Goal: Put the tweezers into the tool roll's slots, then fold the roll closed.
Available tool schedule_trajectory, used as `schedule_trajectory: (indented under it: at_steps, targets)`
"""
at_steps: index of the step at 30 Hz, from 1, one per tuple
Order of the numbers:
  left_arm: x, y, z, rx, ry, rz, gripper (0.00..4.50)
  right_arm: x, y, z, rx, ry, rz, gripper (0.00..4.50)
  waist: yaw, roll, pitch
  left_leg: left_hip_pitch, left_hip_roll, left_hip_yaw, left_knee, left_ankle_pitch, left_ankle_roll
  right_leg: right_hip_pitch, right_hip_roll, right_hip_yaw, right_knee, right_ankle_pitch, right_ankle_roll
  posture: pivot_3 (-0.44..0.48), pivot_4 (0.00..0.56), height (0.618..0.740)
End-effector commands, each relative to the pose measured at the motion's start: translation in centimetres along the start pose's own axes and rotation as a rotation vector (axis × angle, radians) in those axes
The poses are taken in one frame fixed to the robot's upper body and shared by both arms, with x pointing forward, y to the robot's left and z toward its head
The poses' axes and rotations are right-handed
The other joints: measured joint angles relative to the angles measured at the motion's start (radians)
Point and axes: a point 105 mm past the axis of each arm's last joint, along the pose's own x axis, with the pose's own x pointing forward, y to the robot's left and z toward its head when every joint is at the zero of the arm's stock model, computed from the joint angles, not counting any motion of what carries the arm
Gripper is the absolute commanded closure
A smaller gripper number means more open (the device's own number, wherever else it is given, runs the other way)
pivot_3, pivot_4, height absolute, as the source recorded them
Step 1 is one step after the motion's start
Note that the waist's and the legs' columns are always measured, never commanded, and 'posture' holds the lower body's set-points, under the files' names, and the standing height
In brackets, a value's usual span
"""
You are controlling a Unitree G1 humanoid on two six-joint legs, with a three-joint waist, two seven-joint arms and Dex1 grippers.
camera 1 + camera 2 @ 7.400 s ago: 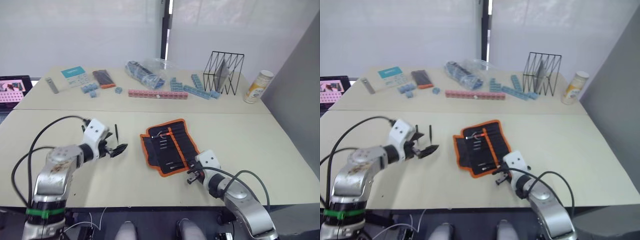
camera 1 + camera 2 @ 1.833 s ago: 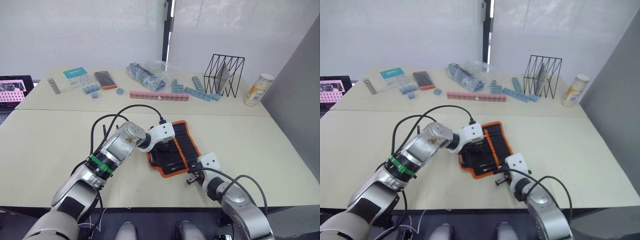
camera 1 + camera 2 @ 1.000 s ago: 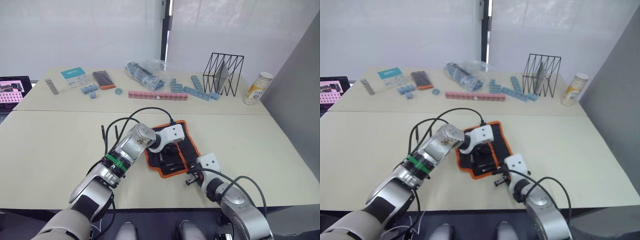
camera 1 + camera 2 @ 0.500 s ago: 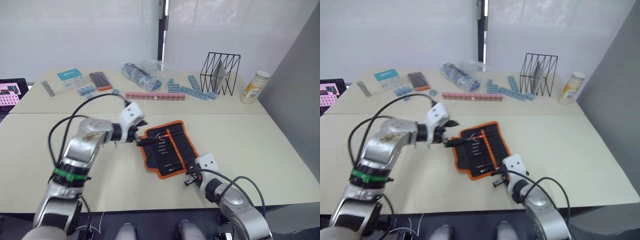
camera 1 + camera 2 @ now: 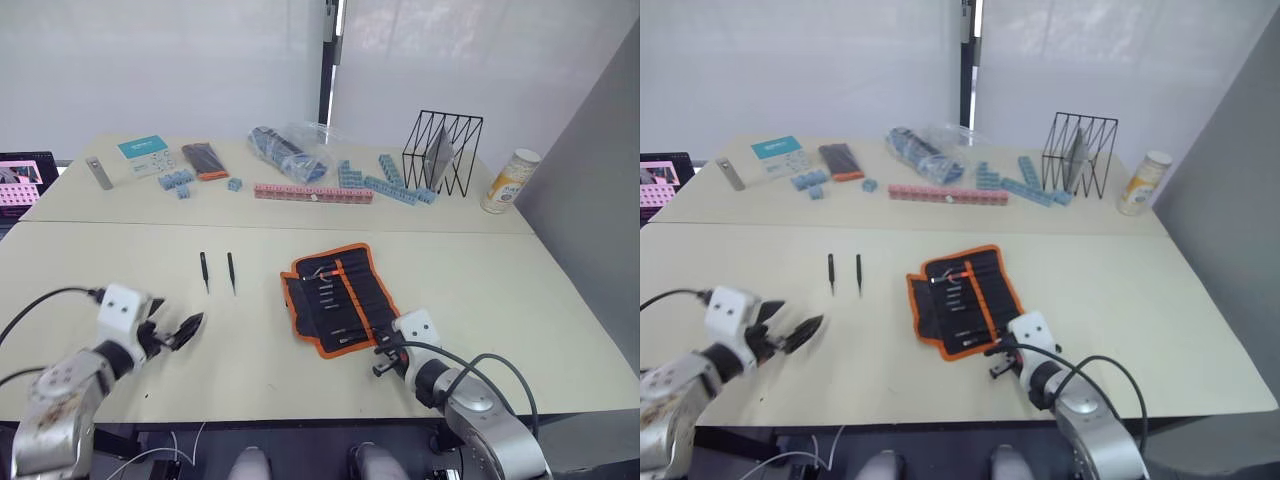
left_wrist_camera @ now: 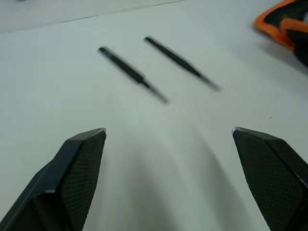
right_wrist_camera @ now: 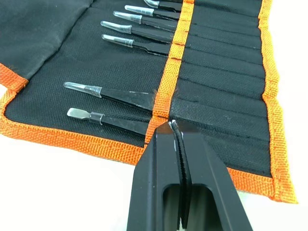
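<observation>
The tool roll [image 5: 338,299] lies open on the table, black with orange edging. Several tweezers [image 7: 126,27] sit in its slots [image 7: 219,96]. To its left, two loose black tweezers [image 5: 204,271] [image 5: 231,272] lie side by side on the table; the left wrist view shows them as well [image 6: 133,74] [image 6: 180,62]. My left gripper [image 5: 182,329] hovers open near the front left of the table, short of those two, with nothing in it. My right gripper [image 7: 172,127] is shut, its fingers lying over the roll's near orange edge [image 5: 385,357].
Along the back are a grey metal bar [image 5: 101,171], a teal card [image 5: 148,152], a small black-and-orange case [image 5: 207,158], blue blocks [image 5: 180,180], a pink strip [image 5: 313,192], a plastic bag [image 5: 291,146], a wire rack [image 5: 441,150] and a canister [image 5: 503,181].
My left arm has pulled back from the roll's left edge to the front left of the table, uncovering the two loose tweezers. The right gripper stays at the roll's near edge.
</observation>
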Motion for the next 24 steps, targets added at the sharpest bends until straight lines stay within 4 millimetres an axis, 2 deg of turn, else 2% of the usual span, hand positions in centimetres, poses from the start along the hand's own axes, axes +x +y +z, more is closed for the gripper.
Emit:
schedule_trajectory:
  at_steps: [1,5,8,14,20,24]
  targets:
    - [-2.5,0.1,0.1,-0.007,-0.045,0.07,0.04,-0.3,1.2,-5.5,0.075,0.229,0.056,4.5,0.001,0.0,0.0,0.0,0.0,0.0,0.0,0.0,0.0,0.0,0.0,0.0,0.0,0.0,0.0,0.0,0.15,0.721]
    - [-4.1,-0.1,-1.4,-0.025,-0.015,0.109,0.04,-0.2,1.2,-5.5,0.073,0.229,0.059,4.5,0.001,0.0,0.0,-0.001,0.0,0.0,0.001,-0.001,-0.001,0.0,-0.001,0.0,-0.006,0.0,0.0,0.0,0.15,0.721]
    - [-4.0,-0.3,-1.4,-0.051,-0.023,0.117,0.04,-0.2,1.2,-5.5,0.071,0.23,0.063,4.5,-0.001,0.0,0.0,-0.003,0.0,-0.001,0.002,-0.001,-0.001,0.0,-0.001,-0.002,-0.013,0.0,0.0,0.0,0.15,0.721]
    - [-3.3,-1.1,-1.4,-0.049,-0.026,0.098,0.04,0.1,1.2,-5.4,0.068,0.226,0.07,4.5,-0.018,0.0,0.0,-0.004,0.0,0.001,0.003,-0.002,-0.002,0.0,-0.003,-0.002,-0.015,0.0,0.0,0.0,0.15,0.721]
    - [-1.9,-1.1,-1.2,-0.056,-0.046,0.109,0.04,0.2,1.1,-5.3,0.063,0.222,0.067,4.5,-0.017,0.0,0.0,-0.001,0.001,0.001,0.001,-0.004,-0.001,0.0,-0.001,-0.002,-0.013,0.0,0.0,0.0,0.15,0.721]
    - [0.4,-1.3,-0.5,-0.063,-0.06,0.128,0.04,0.4,0.6,-4.4,0.049,0.181,0.052,4.5,-0.015,0.0,0.0,-0.001,0.0,0.001,0.003,-0.004,-0.001,0.0,-0.001,-0.002,-0.013,0.0,0.0,0.0,0.15,0.721]
